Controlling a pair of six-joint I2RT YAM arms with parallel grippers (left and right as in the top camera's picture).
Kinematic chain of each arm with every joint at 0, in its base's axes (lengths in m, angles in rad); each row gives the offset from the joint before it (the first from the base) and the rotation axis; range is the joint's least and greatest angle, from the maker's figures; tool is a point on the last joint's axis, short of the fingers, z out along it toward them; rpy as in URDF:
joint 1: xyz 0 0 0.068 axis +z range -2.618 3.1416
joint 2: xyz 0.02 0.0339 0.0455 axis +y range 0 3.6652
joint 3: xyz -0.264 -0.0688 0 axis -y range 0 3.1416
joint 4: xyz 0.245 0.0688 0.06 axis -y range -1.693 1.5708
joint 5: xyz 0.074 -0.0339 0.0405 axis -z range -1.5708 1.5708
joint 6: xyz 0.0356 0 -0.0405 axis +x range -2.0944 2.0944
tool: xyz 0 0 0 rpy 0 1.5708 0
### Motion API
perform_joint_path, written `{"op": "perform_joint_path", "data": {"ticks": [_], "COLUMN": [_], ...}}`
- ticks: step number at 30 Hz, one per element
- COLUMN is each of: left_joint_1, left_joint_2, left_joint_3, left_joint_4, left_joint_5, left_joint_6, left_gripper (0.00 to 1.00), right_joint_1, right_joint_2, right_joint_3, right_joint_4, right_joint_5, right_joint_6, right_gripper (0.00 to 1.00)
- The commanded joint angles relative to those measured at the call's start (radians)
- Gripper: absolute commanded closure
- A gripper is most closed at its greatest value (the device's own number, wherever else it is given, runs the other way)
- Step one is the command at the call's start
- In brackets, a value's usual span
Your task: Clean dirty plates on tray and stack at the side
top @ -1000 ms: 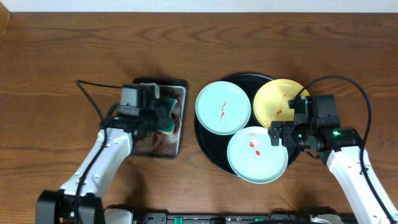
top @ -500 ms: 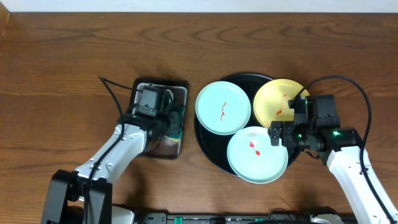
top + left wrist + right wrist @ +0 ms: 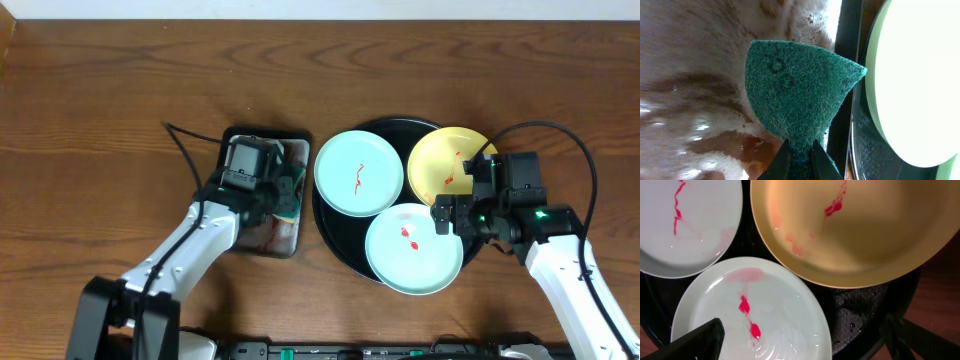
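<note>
Three plates lie on the round black tray point(image 3: 330, 228): a mint plate point(image 3: 358, 172) at upper left, a yellow plate point(image 3: 450, 160) at upper right, a second mint plate point(image 3: 412, 250) in front. Each carries red smears. My left gripper point(image 3: 283, 192) is shut on a green sponge point(image 3: 800, 95), held over the small metal tray's right edge, next to the black tray's rim point(image 3: 865, 150) and the upper-left mint plate point(image 3: 915, 75). My right gripper point(image 3: 805, 340) stands open above the front mint plate point(image 3: 780, 310), its right finger out over the tray's black floor point(image 3: 860, 305).
A small rectangular metal tray point(image 3: 262, 238) with wet reddish stains sits left of the black tray. Brown wood tabletop point(image 3: 100, 100) spreads to the left, behind and to the right. Cables trail from both arms.
My left arm has carried the sponge rightward across the metal tray toward the black tray's rim. The right arm and the plates have not moved.
</note>
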Motion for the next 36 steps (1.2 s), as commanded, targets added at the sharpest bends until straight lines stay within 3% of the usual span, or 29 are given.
{"op": "perform_joint_path", "data": {"ticks": [1,7,13,19,36], "left_joint_1": [0.034,0.104,0.222,0.3,0.304], "left_joint_2": [-0.101,-0.192,-0.201,-0.201,-0.199], "left_joint_3": [0.008,0.008,0.008,0.006,0.003], "left_joint_4": [0.0,-0.008,-0.019,-0.054,-0.08], "left_joint_5": [-0.012,0.033,0.292,0.361,0.353], "left_joint_6": [-0.04,-0.097,-0.097,-0.096,-0.073], "left_gripper": [0.93,0.93,0.93,0.93,0.93], "right_joint_1": [0.005,0.005,0.005,0.005,0.005], "right_joint_2": [0.003,0.003,0.023,0.092,0.324], "right_joint_3": [0.019,0.019,0.019,0.019,0.019], "right_joint_4": [0.005,0.005,-0.003,-0.003,0.043], "right_joint_5": [-0.009,0.012,0.037,0.035,-0.024], "right_joint_6": [-0.014,-0.014,-0.013,-0.013,-0.036], "right_gripper": [0.01,0.01,0.02,0.15,0.57]}}
